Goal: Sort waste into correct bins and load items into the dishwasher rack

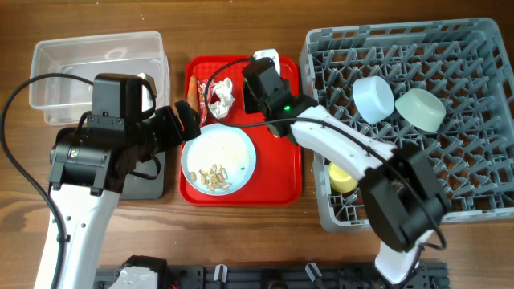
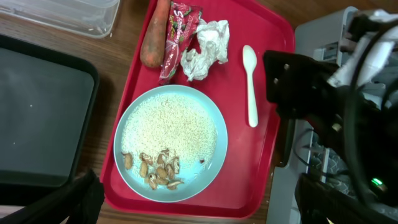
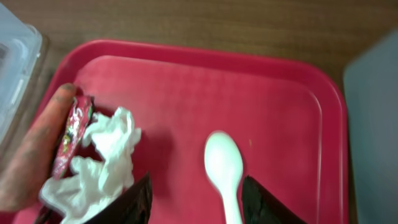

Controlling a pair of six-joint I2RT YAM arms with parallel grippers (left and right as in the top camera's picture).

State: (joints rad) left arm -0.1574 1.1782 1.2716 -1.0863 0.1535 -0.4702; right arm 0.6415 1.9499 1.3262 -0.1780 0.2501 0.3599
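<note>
A pale blue plate [image 1: 249,164] with white rice [image 2: 168,124] and brown scraps [image 2: 155,168] sits on the red serving tray. My left gripper [image 2: 199,214] is open and empty, hovering over the plate's near edge. A carrot piece [image 2: 155,34], a red-and-white wrapper [image 2: 177,37] and a crumpled tissue [image 2: 205,46] lie at the tray's far end. My right gripper [image 3: 199,208] is open, its fingers on either side of the white spoon [image 3: 224,168], which lies flat on the tray. The light blue bowl [image 1: 373,98], the mint bowl [image 1: 420,108] and the yellow cup [image 1: 343,177] sit in the grey rack [image 1: 450,160].
The clear tub [image 1: 96,64] stands at the far left. The black tray [image 2: 37,118] lies left of the red serving tray [image 1: 285,189], mostly under my left arm in the overhead view. The rack stands close against the red tray's right side.
</note>
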